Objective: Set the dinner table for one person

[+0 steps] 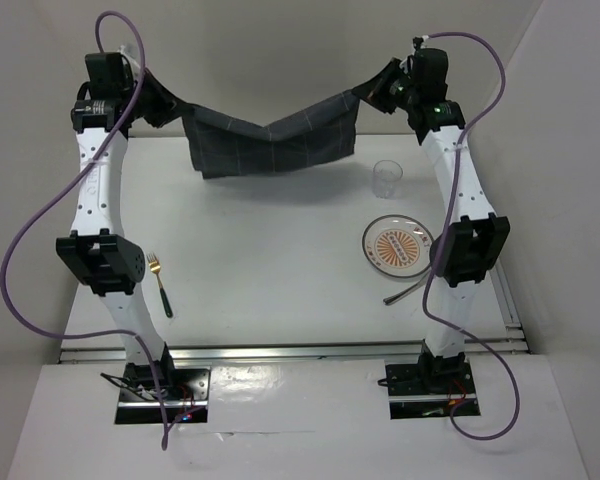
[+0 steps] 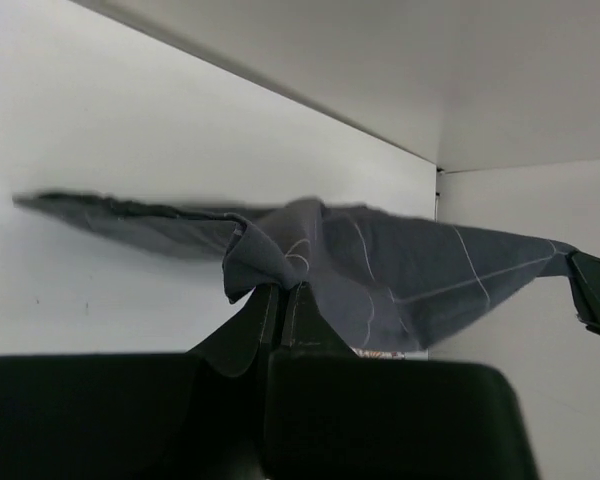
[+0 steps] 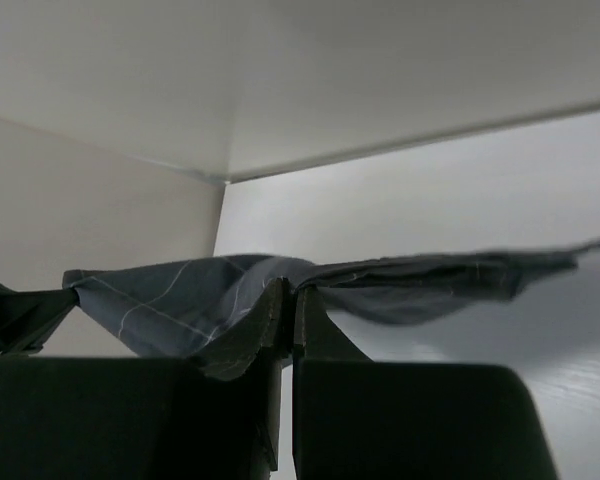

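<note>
A dark grey checked cloth placemat hangs in the air over the far part of the white dinner table, sagging in the middle. My left gripper is shut on its left corner. My right gripper is shut on its right corner. On the table are a clear glass, a plate with an orange pattern, a silver spoon near the right arm, and a fork with a gold head and dark handle at the left.
White walls close the table at the back and right. A metal rail runs along the near edge by the two arm bases. Purple cables loop off both arms.
</note>
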Robot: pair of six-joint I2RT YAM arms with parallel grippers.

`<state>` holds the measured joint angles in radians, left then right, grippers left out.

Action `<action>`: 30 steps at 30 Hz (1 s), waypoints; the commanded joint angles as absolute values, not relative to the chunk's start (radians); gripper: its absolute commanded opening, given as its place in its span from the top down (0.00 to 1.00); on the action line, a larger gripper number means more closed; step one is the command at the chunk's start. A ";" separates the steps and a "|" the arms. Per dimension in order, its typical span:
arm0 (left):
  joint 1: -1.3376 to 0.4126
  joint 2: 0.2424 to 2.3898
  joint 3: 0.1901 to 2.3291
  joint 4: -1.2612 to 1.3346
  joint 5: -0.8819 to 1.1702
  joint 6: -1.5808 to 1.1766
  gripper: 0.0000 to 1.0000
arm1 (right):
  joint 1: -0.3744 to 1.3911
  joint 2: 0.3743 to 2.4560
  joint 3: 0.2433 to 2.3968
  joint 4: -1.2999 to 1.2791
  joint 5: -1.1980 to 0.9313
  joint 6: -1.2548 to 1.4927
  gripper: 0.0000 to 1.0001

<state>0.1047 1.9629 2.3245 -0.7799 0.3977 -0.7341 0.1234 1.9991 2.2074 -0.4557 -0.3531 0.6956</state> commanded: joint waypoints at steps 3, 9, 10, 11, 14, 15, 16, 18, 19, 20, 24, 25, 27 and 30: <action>0.143 1.965 2.327 -0.614 0.511 -0.770 1.00 | 0.117 1.996 2.261 -0.336 -0.385 0.699 1.00; 0.143 1.780 1.853 -0.496 0.456 -0.730 1.00 | 0.117 1.818 1.831 -0.232 -0.394 0.687 1.00; 0.143 1.760 1.792 -0.476 0.456 -0.730 1.00 | 0.117 1.793 1.699 -0.212 -0.394 0.687 1.00; 0.143 1.738 1.732 -0.445 0.456 -0.730 1.00 | 0.117 1.772 1.631 -0.190 -0.406 0.687 1.00; 0.130 1.646 1.472 -0.428 0.427 -0.721 1.00 | 0.139 1.700 1.419 -0.143 -0.416 0.676 1.00; 0.130 1.623 1.412 -0.443 0.417 -0.721 0.84 | 0.149 1.688 1.379 -0.143 -0.426 0.676 1.00; 0.130 1.576 1.299 -0.455 0.417 -0.721 0.69 | 0.164 1.663 1.344 -0.153 -0.426 0.655 0.99; 0.130 1.531 1.215 -0.495 0.385 -0.721 0.36 | 0.212 1.641 1.269 -0.207 -0.366 0.646 0.61; 0.130 1.511 1.166 -0.540 0.374 -0.710 0.08 | 0.224 1.617 1.250 -0.257 -0.345 0.631 0.43; 0.130 1.493 1.155 -0.563 0.365 -0.710 0.00 | 0.242 1.605 1.221 -0.284 -0.322 0.620 0.23; 0.130 1.468 1.209 -0.673 0.298 -0.664 0.00 | 0.242 1.517 1.198 -0.365 -0.223 0.611 0.12; 0.130 1.468 1.230 -0.692 0.275 -0.655 0.00 | 0.242 1.500 1.198 -0.376 -0.183 0.611 0.12; 0.130 1.480 1.287 -0.733 0.223 -0.634 0.05 | 0.251 1.456 1.210 -0.387 -0.146 0.611 0.12; 0.120 1.528 1.333 -0.756 0.213 -0.624 0.39 | 0.288 1.433 1.221 -0.400 -0.054 0.601 0.31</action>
